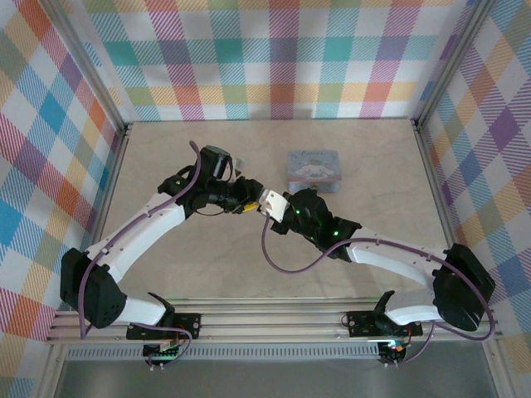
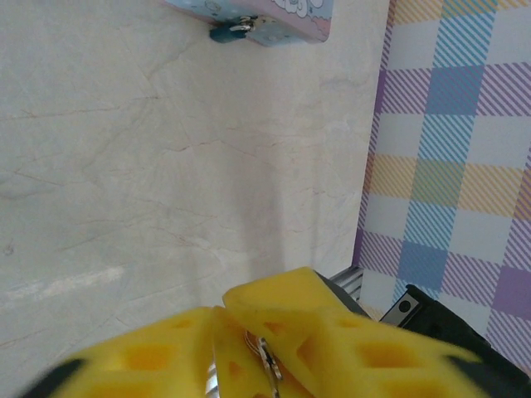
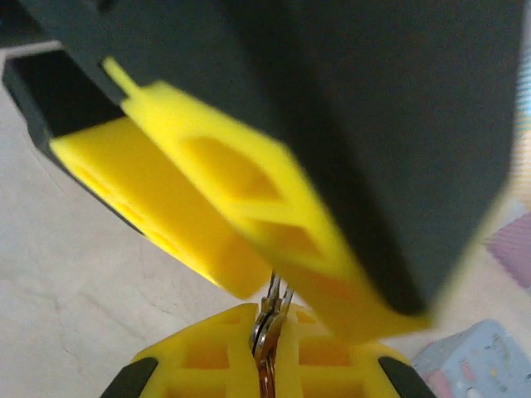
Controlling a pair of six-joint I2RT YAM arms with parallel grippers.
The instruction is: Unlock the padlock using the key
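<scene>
grippers met nose to nose over the middle of the beige marbled tabletop (image 1: 191,157), arms forming a v from the near edge. you had the right gripper (image 3: 267,322) clamped on the small silver metal key (image 3: 265,333): its yellow pads were pressed together with the flat metal pinched between them, and the key's tip stuck out toward the left gripper (image 1: 246,201). the left gripper's yellow fingers (image 3: 199,199) sat right against that tip, which ran up to the seam between the two, as far as i could see. the left wrist view had the same metal piece low between its own pads, but whether they were gripping it or slack i can't tell, too blurred and too close. the tiny dark teal padlock hung on the clasp on the long side of the pale blue cartoon-printed rectangular tin (image 1: 313,170). the tin sat flat just beyond the right gripper, toward the far wall. the key was well apart from the padlock.
</scene>
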